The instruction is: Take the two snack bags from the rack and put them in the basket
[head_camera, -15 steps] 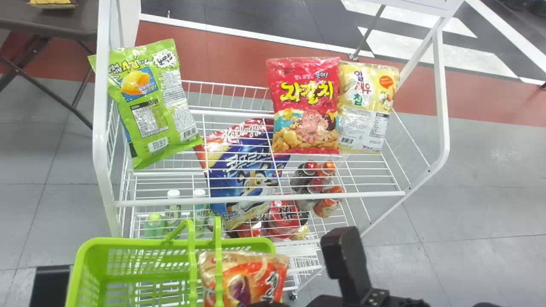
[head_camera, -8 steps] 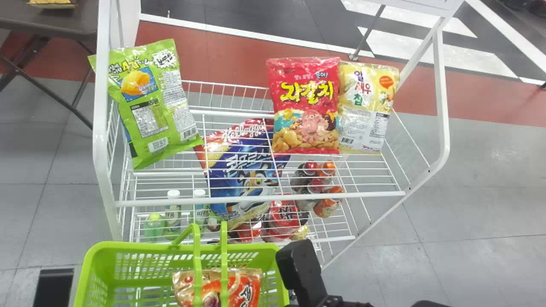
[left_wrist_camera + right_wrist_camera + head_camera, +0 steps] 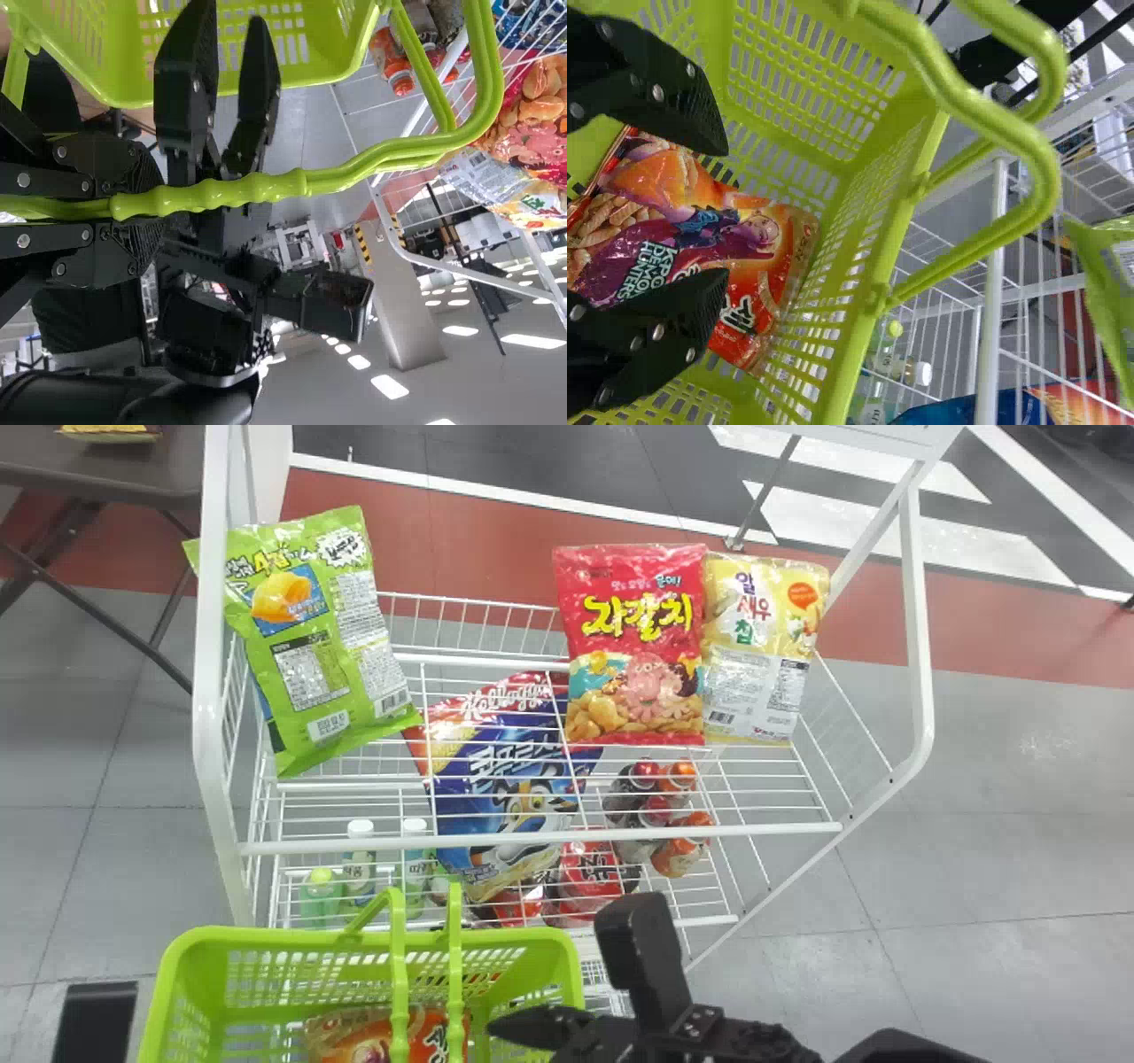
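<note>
Nearest, I see the left gripper [image 3: 159,211] clamped round the handle [image 3: 400,979] of the green basket [image 3: 354,937]. The right gripper [image 3: 524,1031] gapes wide, gripping nothing, above the orange snack bag [image 3: 363,1038] lying inside. Beyond, the green bag [image 3: 306,646], red bag [image 3: 633,629] and yellow bag [image 3: 757,655] sit on the white rack [image 3: 532,839].

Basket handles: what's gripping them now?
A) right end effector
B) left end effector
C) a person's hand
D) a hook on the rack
B: in the left wrist view, the left end effector is closed around the green basket handles.
</note>
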